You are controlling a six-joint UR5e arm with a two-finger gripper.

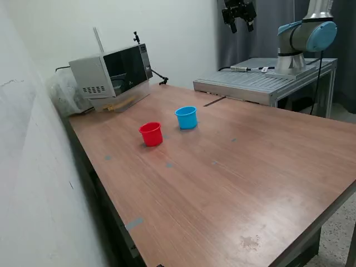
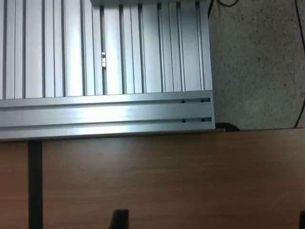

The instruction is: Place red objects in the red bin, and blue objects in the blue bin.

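The red bin, a small red cup (image 1: 151, 134), stands upright on the wooden table (image 1: 233, 178). The blue bin, a light blue cup (image 1: 186, 117), stands just beyond it, towards the exterior view's right; the two are a little apart. No red or blue cubes show in either view. My gripper (image 1: 240, 16) hangs high above the far end of the table, well away from both cups, open and empty. In the wrist view only its two fingertips (image 2: 119, 220) show, wide apart, over the table edge and a ribbed aluminium plate (image 2: 105, 52).
A microwave (image 1: 114, 75) with a plastic bag (image 1: 62, 92) beside it stands at the table's far corner by the wall. The aluminium plate (image 1: 256, 83) carries the arm's base (image 1: 303, 41). A cable (image 1: 158, 75) runs behind the microwave. Speckled floor (image 2: 257, 62) lies beyond the plate.
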